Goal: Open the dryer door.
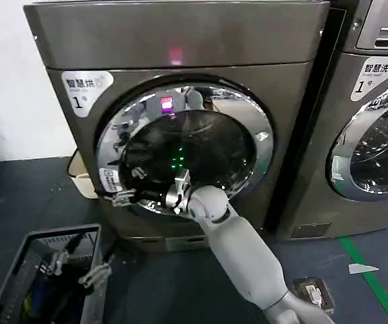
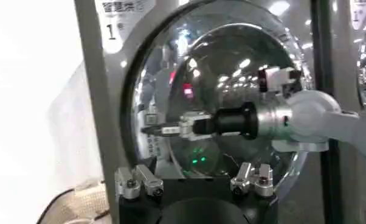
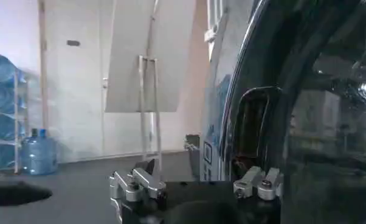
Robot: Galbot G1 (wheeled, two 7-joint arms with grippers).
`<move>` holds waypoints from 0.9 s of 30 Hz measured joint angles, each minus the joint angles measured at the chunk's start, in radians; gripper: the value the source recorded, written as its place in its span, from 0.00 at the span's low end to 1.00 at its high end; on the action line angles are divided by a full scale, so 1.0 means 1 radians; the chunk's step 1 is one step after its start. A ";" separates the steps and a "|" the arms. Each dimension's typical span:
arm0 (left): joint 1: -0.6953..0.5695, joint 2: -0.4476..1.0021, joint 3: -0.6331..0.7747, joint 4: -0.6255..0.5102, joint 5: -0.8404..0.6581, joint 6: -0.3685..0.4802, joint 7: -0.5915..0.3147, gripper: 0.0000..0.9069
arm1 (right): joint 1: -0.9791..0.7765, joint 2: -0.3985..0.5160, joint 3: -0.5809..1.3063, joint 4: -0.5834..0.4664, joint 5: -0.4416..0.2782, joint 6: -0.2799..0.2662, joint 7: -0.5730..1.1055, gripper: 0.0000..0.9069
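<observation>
The grey dryer [image 1: 180, 40] faces me with its round glass door [image 1: 187, 148] lying flush in a chrome ring. My right arm reaches up from the lower right, and its gripper [image 1: 122, 197] is at the door's lower left edge. In the right wrist view this gripper [image 3: 195, 185] is open, with one finger [image 3: 259, 182] just below the dark handle recess [image 3: 253, 128]. The left wrist view shows the same right gripper [image 2: 158, 129] from the side, pointing at the door rim. My left gripper [image 2: 195, 182] is open, low on the left over a crate [image 1: 79, 268].
A second machine [image 1: 376, 135] stands close on the right. A grey slatted crate [image 1: 18, 270] sits on the floor at the lower left, and a cream container [image 1: 79, 177] is beside the dryer. Green floor tape [image 1: 376, 283] runs on the right. Water bottles [image 3: 37, 152] stand far off.
</observation>
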 joint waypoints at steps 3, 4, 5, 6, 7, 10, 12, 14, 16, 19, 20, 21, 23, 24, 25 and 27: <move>-0.015 0.007 -0.053 0.014 -0.033 0.012 0.036 1.00 | -0.004 -0.005 -0.001 0.001 0.004 0.001 -0.030 1.00; -0.020 0.011 -0.069 0.019 -0.047 0.020 0.051 1.00 | -0.005 -0.007 -0.001 0.001 0.004 0.001 -0.036 1.00; -0.025 0.014 -0.086 0.026 -0.061 0.029 0.070 1.00 | -0.008 -0.010 0.000 0.001 0.004 0.002 -0.044 1.00; -0.030 0.019 -0.103 0.033 -0.078 0.034 0.087 1.00 | -0.010 -0.011 0.000 0.003 0.004 0.002 -0.050 1.00; -0.037 0.023 -0.118 0.039 -0.102 0.043 0.108 1.00 | -0.012 -0.012 0.001 0.005 0.004 0.002 -0.053 1.00; -0.049 0.034 -0.162 0.057 -0.153 0.068 0.171 1.00 | -0.016 -0.018 0.006 0.011 0.004 0.005 -0.066 1.00; -0.055 0.043 -0.195 0.074 -0.167 0.080 0.206 1.00 | -0.017 -0.022 0.007 0.014 0.002 0.020 -0.080 1.00; -0.068 0.056 -0.229 0.093 -0.191 0.087 0.223 1.00 | -0.022 -0.026 0.011 0.019 0.002 0.032 -0.102 1.00; -0.080 0.069 -0.262 0.112 -0.224 0.084 0.242 1.00 | -0.027 -0.030 0.016 0.027 0.002 0.038 -0.123 1.00; -0.091 0.090 -0.309 0.145 -0.254 0.105 0.277 1.00 | -0.033 -0.042 0.017 0.038 0.005 0.046 -0.146 1.00; -0.096 0.098 -0.328 0.157 -0.267 0.114 0.283 1.00 | -0.037 -0.047 0.016 0.042 0.006 0.051 -0.156 1.00; -0.102 0.103 -0.342 0.164 -0.274 0.115 0.287 1.00 | -0.039 -0.050 0.017 0.045 0.006 0.052 -0.165 1.00; -0.113 0.115 -0.371 0.181 -0.291 0.117 0.291 1.00 | -0.044 -0.058 0.018 0.052 0.010 0.055 -0.181 1.00; -0.119 0.121 -0.385 0.191 -0.301 0.119 0.289 1.00 | -0.046 -0.062 0.017 0.054 0.010 0.057 -0.187 1.00; -0.126 0.128 -0.399 0.199 -0.304 0.119 0.284 1.00 | -0.047 -0.066 0.018 0.056 0.012 0.058 -0.195 1.00; -0.141 0.144 -0.425 0.217 -0.315 0.121 0.273 1.00 | -0.053 -0.077 0.022 0.063 0.014 0.061 -0.221 1.00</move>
